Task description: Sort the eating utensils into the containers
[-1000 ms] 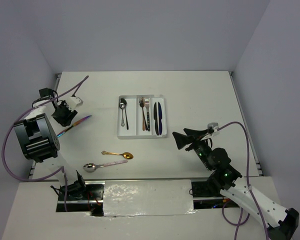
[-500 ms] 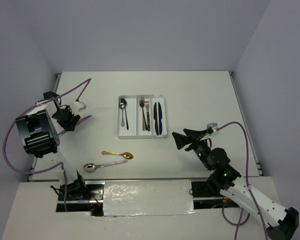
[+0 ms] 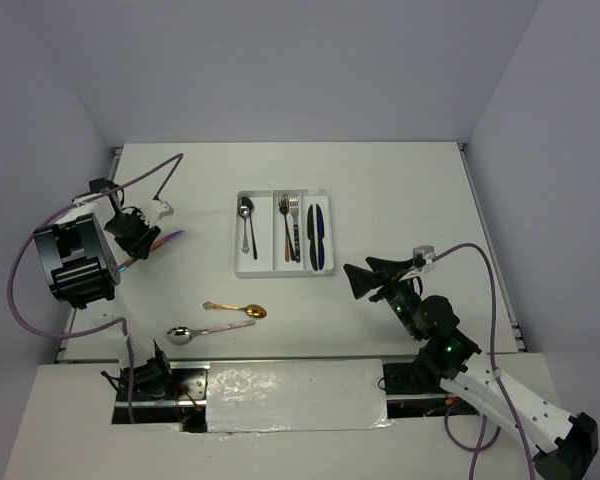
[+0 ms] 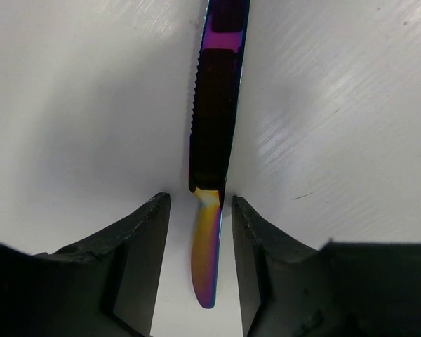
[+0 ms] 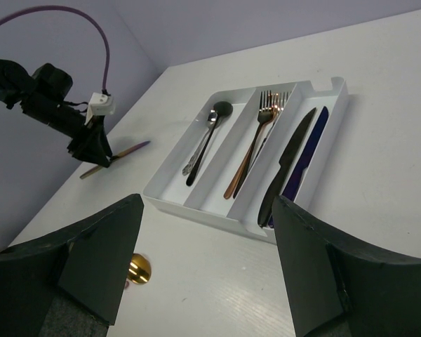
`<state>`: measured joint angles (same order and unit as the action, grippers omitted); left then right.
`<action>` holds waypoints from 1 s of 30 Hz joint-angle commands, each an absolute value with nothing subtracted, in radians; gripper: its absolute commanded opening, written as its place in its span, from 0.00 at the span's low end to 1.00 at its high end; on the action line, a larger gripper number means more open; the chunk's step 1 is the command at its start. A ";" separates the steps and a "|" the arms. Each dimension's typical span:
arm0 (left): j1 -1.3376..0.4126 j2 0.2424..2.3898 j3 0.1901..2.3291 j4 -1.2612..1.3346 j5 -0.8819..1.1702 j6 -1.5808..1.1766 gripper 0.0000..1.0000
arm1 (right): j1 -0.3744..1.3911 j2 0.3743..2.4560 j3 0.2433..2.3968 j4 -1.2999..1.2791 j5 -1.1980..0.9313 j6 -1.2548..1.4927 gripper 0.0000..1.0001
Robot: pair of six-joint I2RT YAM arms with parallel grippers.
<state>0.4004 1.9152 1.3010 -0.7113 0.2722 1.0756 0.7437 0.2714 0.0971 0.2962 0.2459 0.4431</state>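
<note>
An iridescent purple knife (image 3: pixel 170 237) (image 4: pixel 214 140) lies flat on the table at the far left. My left gripper (image 3: pixel 138 240) (image 4: pixel 200 203) is low over it and open. Its fingers stand either side of the knife's rainbow end, with a gap on each side. The white tray (image 3: pixel 282 270) (image 5: pixel 196 207) holds two spoons (image 3: pixel 247 225) in its left compartment, forks (image 3: pixel 290 225) in the middle one and dark knives (image 3: pixel 316 235) in the right one. My right gripper (image 3: pixel 365 278) (image 5: pixel 207 203) hangs open and empty, to the right of the tray.
A gold spoon (image 3: pixel 238 309) (image 5: pixel 137 269) and a silver spoon with a pinkish handle (image 3: pixel 205 330) lie loose on the table in front of the tray. The left arm's purple cable (image 3: pixel 145 180) loops above the knife.
My left gripper has shifted a little right and toward the knife, and its jaws have narrowed slightly around it. The right arm has not moved.
</note>
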 commanded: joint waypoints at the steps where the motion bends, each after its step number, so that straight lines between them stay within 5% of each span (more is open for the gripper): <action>1: 0.399 1.954 1.301 -0.724 0.239 1.126 0.51 | 0.746 0.278 0.089 0.348 0.247 0.423 0.82; 6: 0.390 1.977 1.299 -0.719 0.210 1.134 0.16 | 0.746 0.265 0.083 0.347 0.245 0.425 0.82; 11: 0.336 2.014 1.292 -0.747 0.163 1.182 0.01 | 0.746 0.262 0.083 0.344 0.245 0.425 0.82; 30: 0.273 1.844 1.396 -0.712 0.477 0.960 0.00 | 0.744 0.290 0.103 0.325 0.245 0.440 0.82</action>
